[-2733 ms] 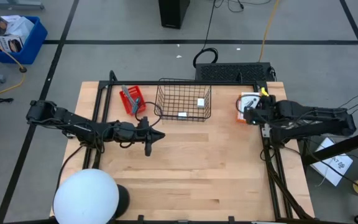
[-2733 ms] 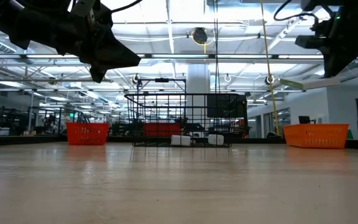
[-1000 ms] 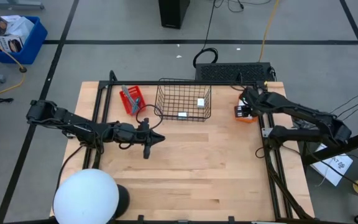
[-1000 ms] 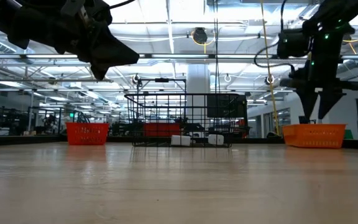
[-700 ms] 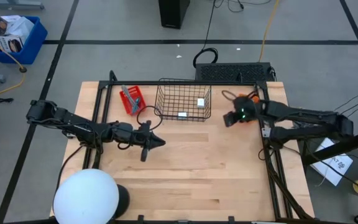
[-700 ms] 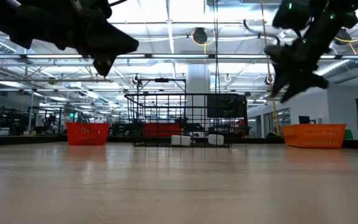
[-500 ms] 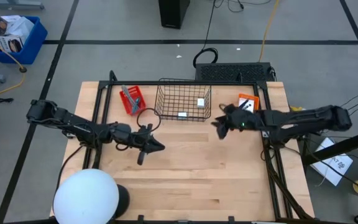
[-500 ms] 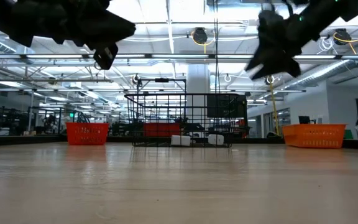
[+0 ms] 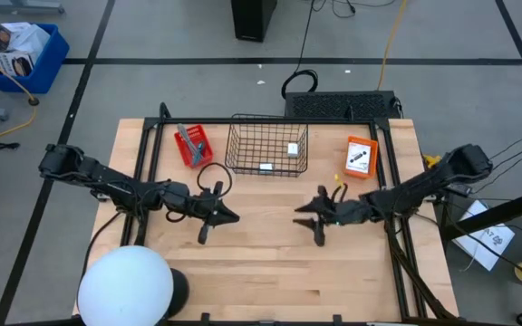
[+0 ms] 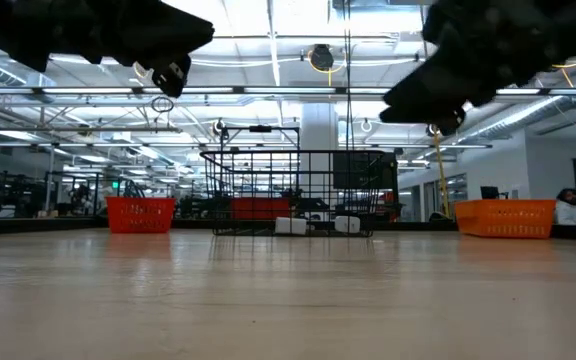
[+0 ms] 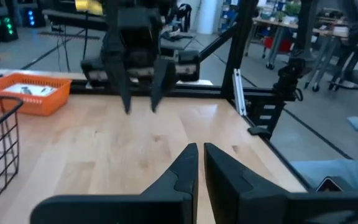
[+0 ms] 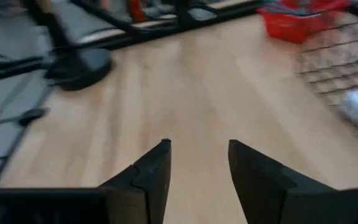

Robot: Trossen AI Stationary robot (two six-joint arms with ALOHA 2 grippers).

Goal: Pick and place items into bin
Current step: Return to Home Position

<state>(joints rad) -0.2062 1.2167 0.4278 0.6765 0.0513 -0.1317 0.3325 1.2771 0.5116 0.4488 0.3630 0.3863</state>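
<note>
High view: we see the left gripper (image 9: 228, 215) and right gripper (image 9: 303, 210) facing each other over the table (image 9: 270, 272), both empty; a printed packet (image 9: 360, 160) lies in the orange bin (image 9: 362, 139), two white cubes (image 9: 292, 148) in the wire basket (image 9: 231, 145). Left wrist view: our left fingers (image 11: 185, 165) nearly touch. Right wrist view: the right fingers (image 12: 151, 168) stand apart

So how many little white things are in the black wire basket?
2. One small white block lies near the black wire basket's right side, the other by its front edge.
</note>
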